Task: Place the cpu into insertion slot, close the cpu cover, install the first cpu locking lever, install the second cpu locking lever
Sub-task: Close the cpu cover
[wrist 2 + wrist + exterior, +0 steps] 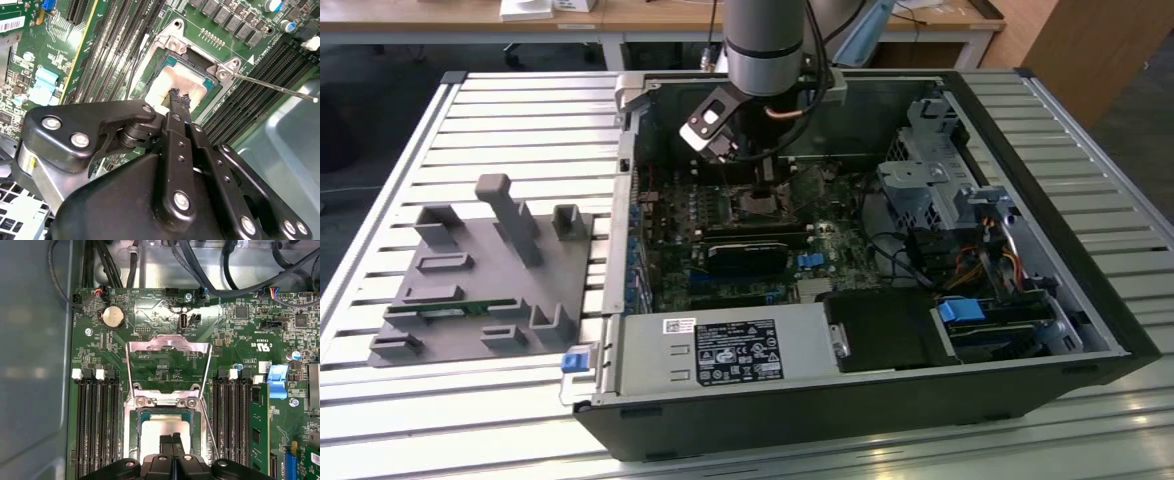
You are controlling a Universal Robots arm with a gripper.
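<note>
Cpu (pixel 151 440) down flat in the insertion slot (pixel 135 425), dull metal top up, squared to the rim on every side on show. Mid-board, between two banks of long black memory slots (pixel 95 425), toward the far end of the case.

Gripper (pixel 172 439) straight above it, fingers pinched together with nothing visible between them, carrying no part. Tips right at the chip's top face in both wrist views; touching or just clear, impossible to call. Probably closed like that to make one narrow point: handy for a press or a nudge in a tight spot, no use for carrying.

Cpu cover (pixel 167 345) laid right back on its hinge beside the slot, with green board visible through its square window. Open like that to leave the socket free from above, so not yet closed.

Locking lever (pixel 275 88) up and out in the second wrist view, a thin bright rod clear of any catch, running across the memory slots. Unlatched, as needed with the plate up.

Over in the exterior view, arm (pixel 767 40) plunging into the open computer case (pixel 1067 300) on the slatted table (pixel 400 400). Grey parts fixture (pixel 480 290) well off on the exterior view's left, outside the case.

First step judged done; cover and levers not.
</note>
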